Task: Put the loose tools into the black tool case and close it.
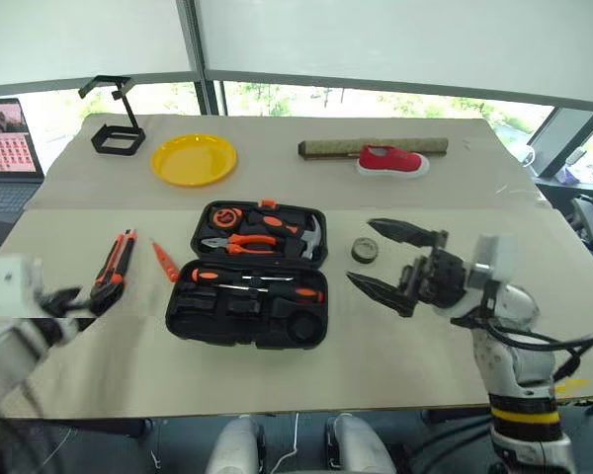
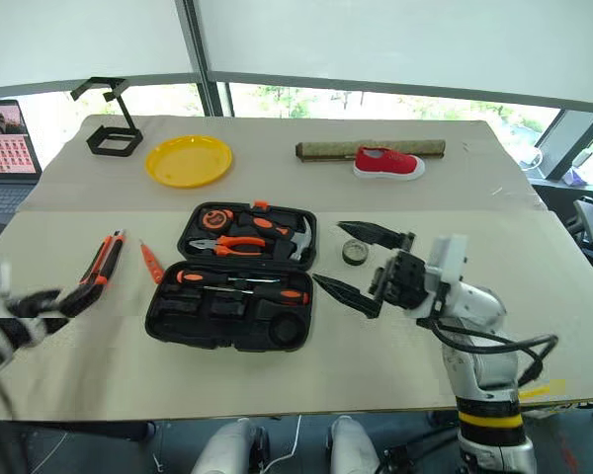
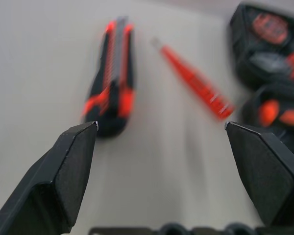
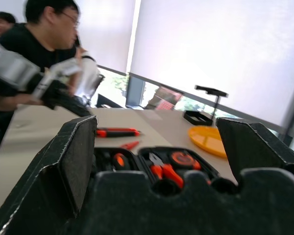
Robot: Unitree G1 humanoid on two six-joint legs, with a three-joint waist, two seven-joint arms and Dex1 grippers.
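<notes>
Case (image 1: 247, 314) lies open mid-counter, two screwdrivers slotted | knife (image 1: 115, 265), red screwdriver (image 1: 165, 261) loose left of it, tape (image 1: 365, 250) right | my left tool (image 1: 77, 302) and right tool (image 1: 387, 262) both released, empty | lid unclosed

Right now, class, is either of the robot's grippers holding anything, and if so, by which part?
Nothing is held. The left gripper is open above the table, short of the utility knife. The right gripper is open and empty, right of the tool case.
</notes>
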